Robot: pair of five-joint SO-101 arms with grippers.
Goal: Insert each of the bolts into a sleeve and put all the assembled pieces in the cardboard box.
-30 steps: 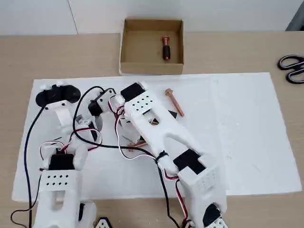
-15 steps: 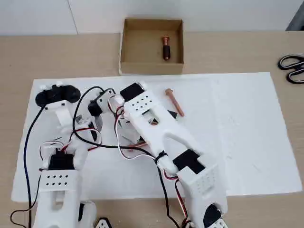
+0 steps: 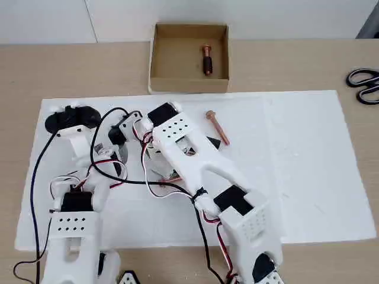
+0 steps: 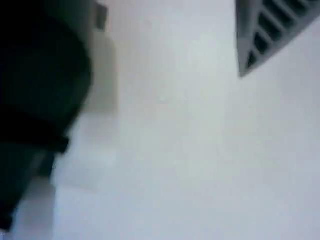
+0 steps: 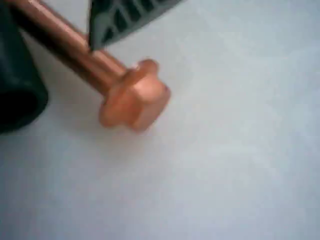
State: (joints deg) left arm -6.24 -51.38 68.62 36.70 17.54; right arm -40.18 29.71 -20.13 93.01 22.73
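Note:
My right gripper (image 5: 67, 65) is shut on the shaft of a copper bolt (image 5: 132, 102) whose head rests on the white sheet. In the high view this bolt (image 3: 172, 176) peeks out from under the right arm, which stretches left across the sheet (image 3: 296, 165). A second bare bolt (image 3: 216, 126) lies on the sheet below the cardboard box (image 3: 155, 59). One assembled piece (image 3: 206, 59) lies in the box. A dark piece (image 3: 217, 142), partly hidden by the arm, lies beside the second bolt. My left gripper (image 4: 165, 100) hangs open over bare sheet at the left.
Scissors (image 3: 364, 84) lie on the wooden table at the far right. Cables (image 3: 98, 160) loop between the two arms. The far right part of the white sheet is bare.
The right arm has shifted slightly to the left, with the bolt under it. The left arm has kept still.

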